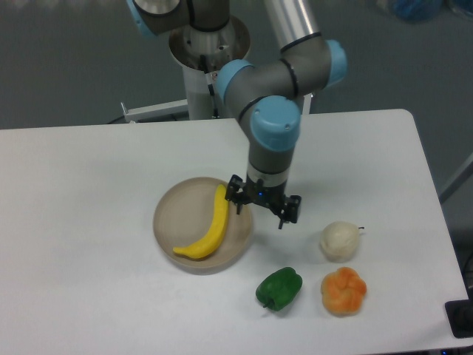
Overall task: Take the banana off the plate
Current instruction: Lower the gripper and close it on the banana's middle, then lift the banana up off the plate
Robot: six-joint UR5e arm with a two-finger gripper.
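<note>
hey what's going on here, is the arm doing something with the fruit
A single robot arm is after the banana, which lies untouched on the plate. Its pincer is open and empty, hanging over the plate's right rim, close to the banana's upper end. A white round food, an orange fruit and a green pepper sit on the table to the right.

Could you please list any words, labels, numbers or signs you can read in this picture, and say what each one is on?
None can be read: the banana, plate, green pepper, orange fruit and white ball are plain.
A small red mark on the robot's base column is too small to read.
</note>
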